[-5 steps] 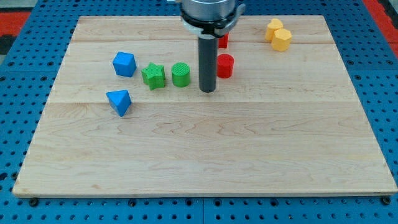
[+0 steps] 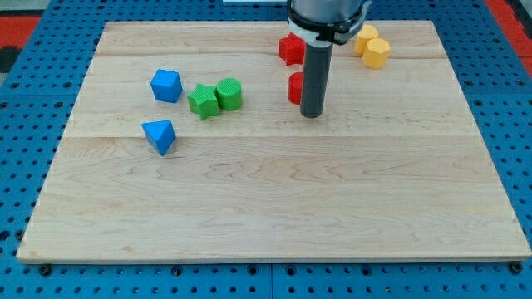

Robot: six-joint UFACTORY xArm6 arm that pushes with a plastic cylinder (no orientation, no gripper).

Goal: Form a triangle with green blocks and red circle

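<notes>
A robotics lab here: wooden worktop point(image 2: 274, 208) on a blue pegboard bench point(image 2: 25, 149), robot rod point(image 2: 314, 79) over toy blocks.

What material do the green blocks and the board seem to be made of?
Green star and green cylinder: probably plastic, matte, with fine ridges that suggest 3D printing. Board: pale wood, with visible grain and plank seams, smooth finish.
</notes>
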